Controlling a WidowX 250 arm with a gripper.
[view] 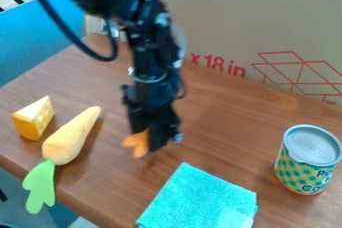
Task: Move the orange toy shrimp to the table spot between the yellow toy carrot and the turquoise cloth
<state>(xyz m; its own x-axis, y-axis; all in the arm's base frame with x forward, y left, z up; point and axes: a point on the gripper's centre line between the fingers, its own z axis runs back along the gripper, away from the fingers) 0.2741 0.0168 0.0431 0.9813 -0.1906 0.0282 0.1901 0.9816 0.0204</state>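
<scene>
The fingers (157,139) are closed on an orange piece (139,143), which pokes out from them above the middle of the desk (220,137). Just below in view, toward the desk's near edge, lies a folded turquoise cloth (194,199). To the left lies a carrot (72,137), its green top jutting out over the near edge, with a cheese wedge (33,118) just beside it. A can (308,162) stands upright to the right of the cloth, and a cardboard box (234,17) rises along the far edge

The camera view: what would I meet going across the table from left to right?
Yellow cheese wedge → toy carrot with a green top → black robot hand with an orange object at it → turquoise cloth → tin can.
</scene>
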